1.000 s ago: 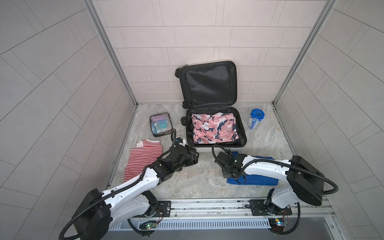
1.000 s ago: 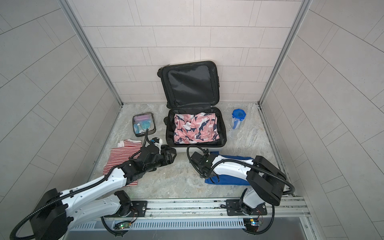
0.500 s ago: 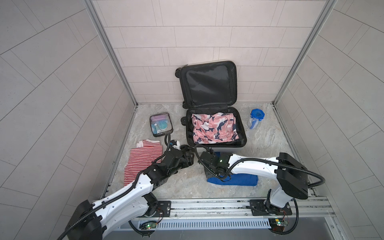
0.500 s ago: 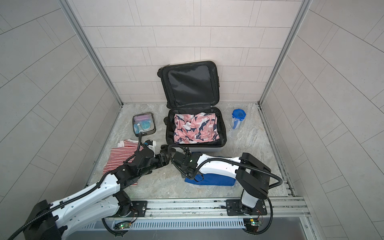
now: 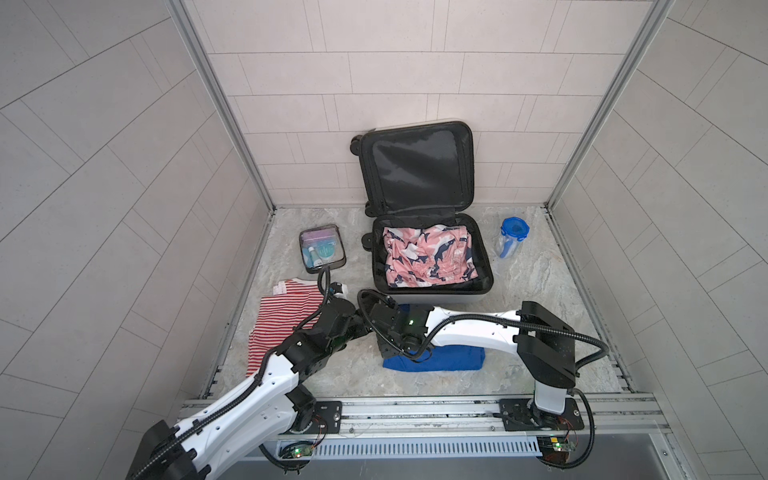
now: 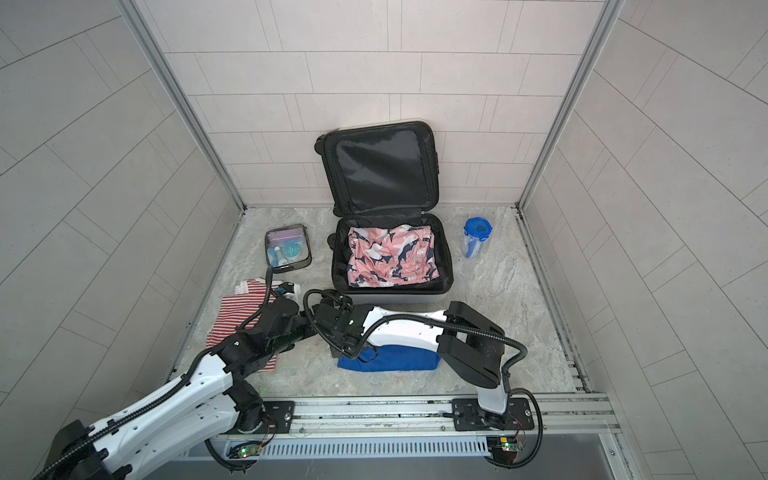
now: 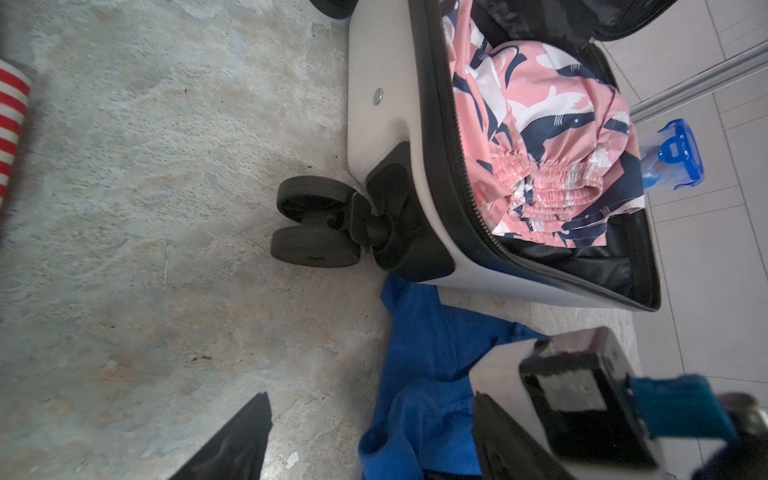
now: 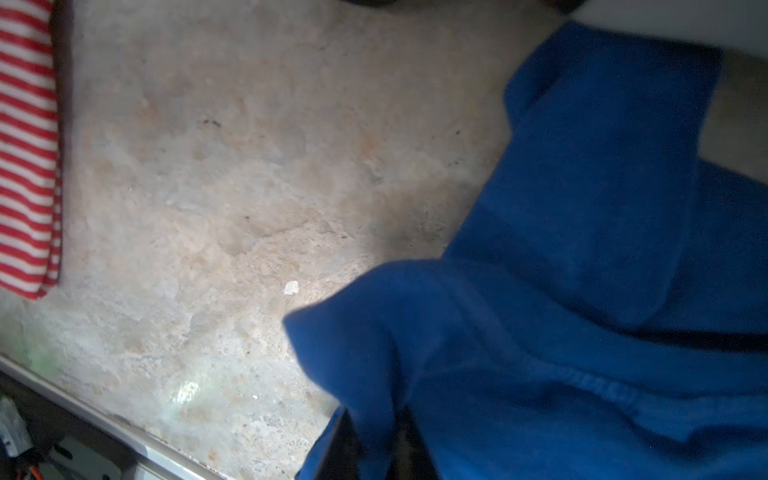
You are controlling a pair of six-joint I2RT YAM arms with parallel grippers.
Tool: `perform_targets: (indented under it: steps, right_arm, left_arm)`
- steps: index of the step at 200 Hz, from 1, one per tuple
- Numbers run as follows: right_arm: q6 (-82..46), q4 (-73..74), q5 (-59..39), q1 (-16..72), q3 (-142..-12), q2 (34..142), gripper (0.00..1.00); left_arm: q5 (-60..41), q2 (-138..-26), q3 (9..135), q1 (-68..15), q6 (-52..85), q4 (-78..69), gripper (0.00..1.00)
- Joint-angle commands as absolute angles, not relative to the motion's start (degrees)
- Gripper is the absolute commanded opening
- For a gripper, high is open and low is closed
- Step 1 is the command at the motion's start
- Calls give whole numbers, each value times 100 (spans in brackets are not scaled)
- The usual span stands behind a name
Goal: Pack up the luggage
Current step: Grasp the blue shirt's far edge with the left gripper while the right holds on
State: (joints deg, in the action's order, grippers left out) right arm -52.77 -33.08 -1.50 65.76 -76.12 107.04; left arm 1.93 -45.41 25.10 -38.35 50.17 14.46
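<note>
while the small white hard-shell suitcase (image 5: 436, 297) lies open at the back of the marbled floor (image 5: 532, 299), both top views show its black-lined lid propped against the tiled rear wall (image 5: 415, 83). a crumpled pink, white and navy patterned garment (image 5: 428, 257) lies in its lower half. a clear toiletry pouch with dark trim (image 5: 322, 249) sits to its left and a clear container with a blue lid (image 5: 513, 237) to its right, both apart from it. a flat red-and-white striped garment (image 5: 282, 316) lies near the left wall, partly under my left arm (image 5: 266, 386). a folded blue garment (image 5: 440, 359) lies just in front of the suitcase, partly under my right arm (image 5: 469, 332). my left gripper (image 5: 360, 329) and my right gripper (image 5: 384, 353) sit close together at its left end, and their fingers are hidden from here.

from my left wrist, my left gripper's jaws stand wide apart low over the floor, with the blue garment's edge between them and nothing clamped. that garment's far corner touches the suitcase's near corner, beside the twin black wheels (image 7: 316, 224).

from my right wrist, a raised fold of the blue garment runs between my right gripper's two dark fingers (image 8: 345, 444), which stand only a little apart. whether they pinch it i cannot tell. the striped garment lies well apart across bare floor.
</note>
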Motion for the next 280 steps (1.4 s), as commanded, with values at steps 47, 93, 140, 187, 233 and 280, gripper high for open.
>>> perform_targets:
  steps: [47, 93, 140, 187, 233, 280]
  right_arm:
    - [-5076, -3252, 327, 6593, -7251, 10051, 61]
    - [-4918, -3164, 617, 6472, -6692, 9311, 63]
    - [-4869, -3010, 1134, 6264, -5970, 8166, 63]
    - [-4697, -2852, 2241, 6191, -5076, 6623, 65]
    - [-4810, -3277, 2047, 5307, -3907, 4968, 81]
    - [-4566, -3775, 1009, 4217, -3077, 3717, 82]
  left_arm:
    - [-251, -5006, 3420, -3840, 4247, 2030, 82]
    - [-206, -5441, 3724, -4197, 4261, 2138, 79]
    - [-108, -5420, 3684, -4575, 4194, 1791, 72]
    - [-109, -5518, 3588, -4588, 4184, 1528, 73]
    - [-379, -5692, 3620, -4588, 4182, 1896, 75]
    - [-637, -5460, 2989, -4588, 4576, 1765, 78]
